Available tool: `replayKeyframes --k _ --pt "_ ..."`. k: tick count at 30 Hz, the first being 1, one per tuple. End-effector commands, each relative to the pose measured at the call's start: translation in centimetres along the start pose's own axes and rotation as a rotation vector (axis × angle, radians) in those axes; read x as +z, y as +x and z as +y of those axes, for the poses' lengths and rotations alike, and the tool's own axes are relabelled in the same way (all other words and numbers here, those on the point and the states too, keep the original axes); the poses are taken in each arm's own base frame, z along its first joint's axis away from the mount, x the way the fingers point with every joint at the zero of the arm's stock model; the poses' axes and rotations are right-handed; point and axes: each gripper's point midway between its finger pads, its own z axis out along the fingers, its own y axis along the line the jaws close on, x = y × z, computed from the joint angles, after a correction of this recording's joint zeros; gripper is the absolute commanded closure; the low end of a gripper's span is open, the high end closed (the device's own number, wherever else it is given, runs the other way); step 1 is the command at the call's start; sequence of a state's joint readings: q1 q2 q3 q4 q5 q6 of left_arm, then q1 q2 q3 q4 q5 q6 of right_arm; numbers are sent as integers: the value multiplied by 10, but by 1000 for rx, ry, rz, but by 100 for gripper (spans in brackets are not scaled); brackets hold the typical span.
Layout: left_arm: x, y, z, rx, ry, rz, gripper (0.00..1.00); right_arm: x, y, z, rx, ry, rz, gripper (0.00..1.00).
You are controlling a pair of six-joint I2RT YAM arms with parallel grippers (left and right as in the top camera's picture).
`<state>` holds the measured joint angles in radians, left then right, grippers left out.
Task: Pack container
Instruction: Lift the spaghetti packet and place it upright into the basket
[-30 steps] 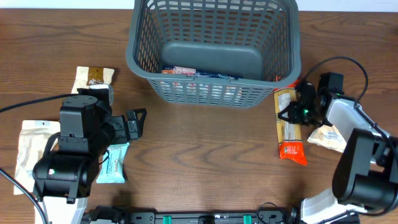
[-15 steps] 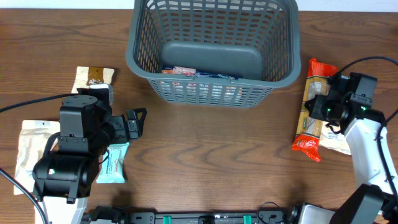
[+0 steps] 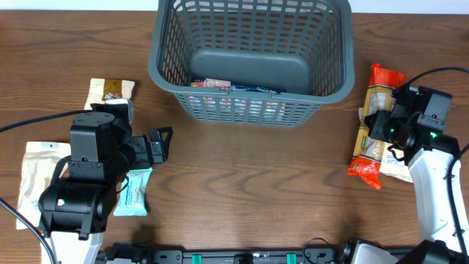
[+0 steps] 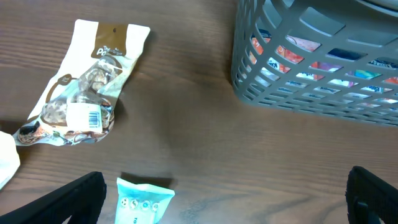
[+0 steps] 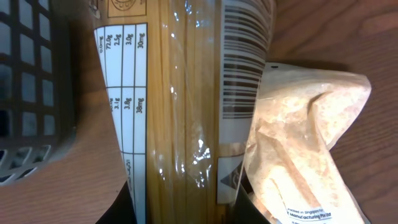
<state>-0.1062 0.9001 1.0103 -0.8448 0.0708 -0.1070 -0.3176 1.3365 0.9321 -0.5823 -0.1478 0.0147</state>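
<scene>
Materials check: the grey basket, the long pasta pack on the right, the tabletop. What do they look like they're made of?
container: moulded plastic, matte dark grey. The lattice walls and rolled rim look like one piece.
pasta packet: thin clear film, glossy, with printed orange-red ends. The right wrist view shows highlights and the strands through it.
table: brown wood-grain surface with a satin sheen. Solid wood or laminate, cannot tell.
</scene>
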Motion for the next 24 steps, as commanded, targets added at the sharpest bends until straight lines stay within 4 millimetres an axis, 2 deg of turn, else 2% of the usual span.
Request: replayKeyframes --k 1,5,7,15,24 --pt "-4 -7 2 3 -10 -22 1 -26 -29 6 10 -15 -121 98" --pt "-4 -7 2 3 -10 -22 1 -50 -53 10 4 -19 -227 98" --pt "-4 -7 2 3 -11 -22 2 -68 -69 13 -6 -21 -290 98" --pt "-4 -7 2 3 -11 -22 1 -158 -132 27 41 -60 -572 98" --pt "-4 -8 1 3 -10 -27 1 -235 -176 40 200 -188 -864 99"
